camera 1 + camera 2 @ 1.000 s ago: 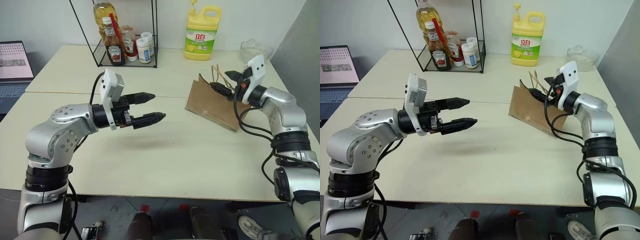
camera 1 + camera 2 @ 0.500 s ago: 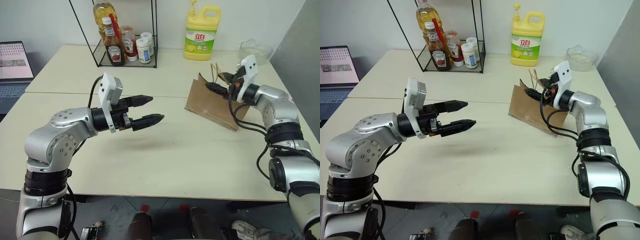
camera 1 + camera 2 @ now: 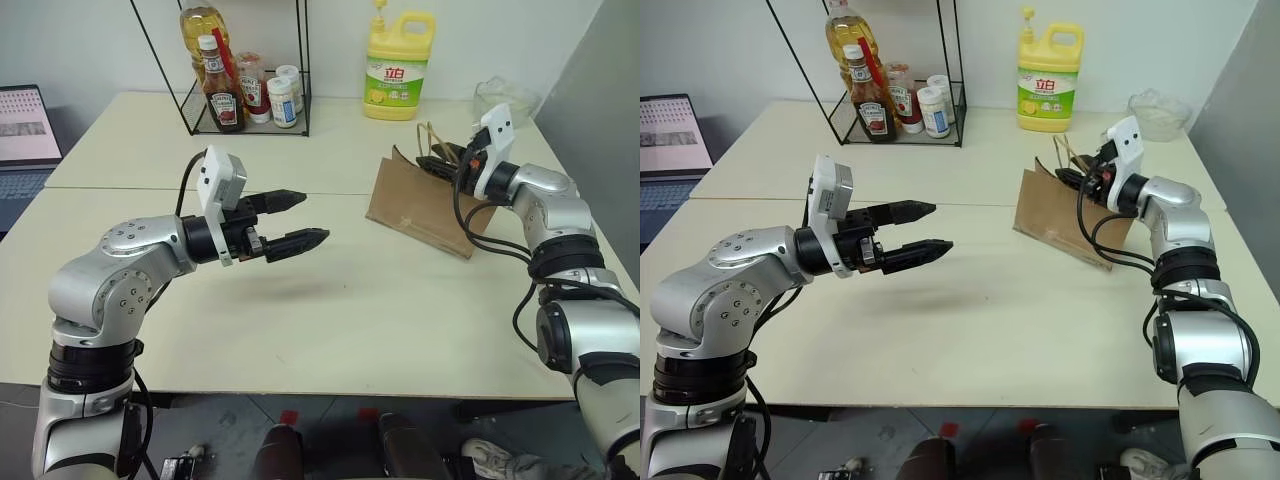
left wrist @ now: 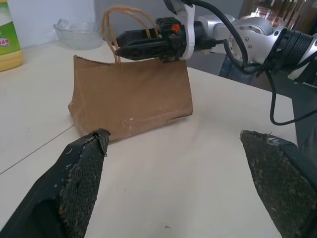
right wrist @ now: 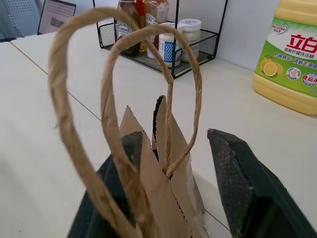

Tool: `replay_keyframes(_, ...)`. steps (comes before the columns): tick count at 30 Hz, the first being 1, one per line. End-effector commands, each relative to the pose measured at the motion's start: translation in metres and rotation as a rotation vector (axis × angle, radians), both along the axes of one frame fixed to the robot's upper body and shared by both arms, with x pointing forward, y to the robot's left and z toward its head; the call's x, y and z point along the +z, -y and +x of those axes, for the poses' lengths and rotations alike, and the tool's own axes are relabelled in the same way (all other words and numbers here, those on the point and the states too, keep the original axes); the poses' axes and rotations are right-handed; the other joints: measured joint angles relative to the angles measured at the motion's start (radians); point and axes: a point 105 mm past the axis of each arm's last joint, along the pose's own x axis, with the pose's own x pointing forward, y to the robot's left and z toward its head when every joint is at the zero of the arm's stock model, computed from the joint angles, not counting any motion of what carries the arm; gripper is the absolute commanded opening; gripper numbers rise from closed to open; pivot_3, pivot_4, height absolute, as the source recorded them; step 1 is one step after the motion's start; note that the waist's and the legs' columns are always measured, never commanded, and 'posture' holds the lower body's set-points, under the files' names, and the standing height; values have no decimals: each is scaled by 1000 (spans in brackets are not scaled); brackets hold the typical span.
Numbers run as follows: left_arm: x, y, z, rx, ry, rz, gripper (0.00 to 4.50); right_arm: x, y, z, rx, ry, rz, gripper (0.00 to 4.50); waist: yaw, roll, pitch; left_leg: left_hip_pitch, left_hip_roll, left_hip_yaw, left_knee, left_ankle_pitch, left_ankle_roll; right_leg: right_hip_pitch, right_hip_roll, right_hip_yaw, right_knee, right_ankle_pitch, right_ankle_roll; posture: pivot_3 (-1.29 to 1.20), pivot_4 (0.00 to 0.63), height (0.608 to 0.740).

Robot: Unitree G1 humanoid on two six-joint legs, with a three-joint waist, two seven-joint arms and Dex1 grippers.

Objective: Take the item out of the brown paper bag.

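- My right tool point(image 3: 1072, 176) sits at the top edge of the brown paper bag point(image 3: 415, 205), fingers part-spread either side of the bag's mouth and its loop handles point(image 5: 114, 89); I can't tell whether they pinch the paper.
- My left tool point(image 3: 305, 218) hangs above the bench point(image 3: 330, 300) with fingers spread wide, holding nothing, well apart from the bag.
- The bag stands on the bench's right side; I can't see the item inside.
- Behind it stands a yellow detergent jug point(image 3: 399, 65); a wire rack point(image 3: 250, 85) of bottles sits far left.
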Motion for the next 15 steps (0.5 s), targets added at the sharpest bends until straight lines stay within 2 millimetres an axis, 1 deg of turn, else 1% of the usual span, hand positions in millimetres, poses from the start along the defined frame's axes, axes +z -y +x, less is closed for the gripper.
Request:
replay_keyframes(1,13,0,-5,-9,56,-16,4500,24,0,-3,26,70,-10,738,0,0,0,0,0,0,0,0,0,0,0,0,0,0,0,0,150,740)
replay_keyframes(3,12,0,-4,-8,57,-17,4500,23,1,-4,22,70,-26,59,0,0,0,0,0,0,0,0,0,0,0,0,1,0,0,0,150,740)
replay_keyframes(5,12,0,-4,-5,57,-17,4500,23,2,-5,24,71,-40,59,0,0,0,0,0,0,1,0,0,0,0,0,1,0,0,0,150,740)
replay_keyframes(9,12,1,-2,-4,59,-18,4500,22,4,-6,21,68,-42,1040,0,0,0,0,0,0,1,0,0,0,0,0,1,0,0,0,150,740)
replay_keyframes(13,12,2,-2,-6,62,-19,4500,23,6,-5,13,71,-45,2481,0,0,0,0,0,0,1,0,0,0,0,0,2,0,0,0,150,740)
replay_keyframes(14,13,1,-1,-6,63,-19,4500,23,7,-5,6,75,-49,2918,0,0,0,0,0,0,1,0,0,0,0,0,2,0,0,0,150,740)
replay_keyframes(15,13,1,-1,-6,64,-19,4500,23,7,-4,1,77,-53,3221,0,0,0,0,0,0,1,0,0,0,0,0,2,0,0,0,150,740)
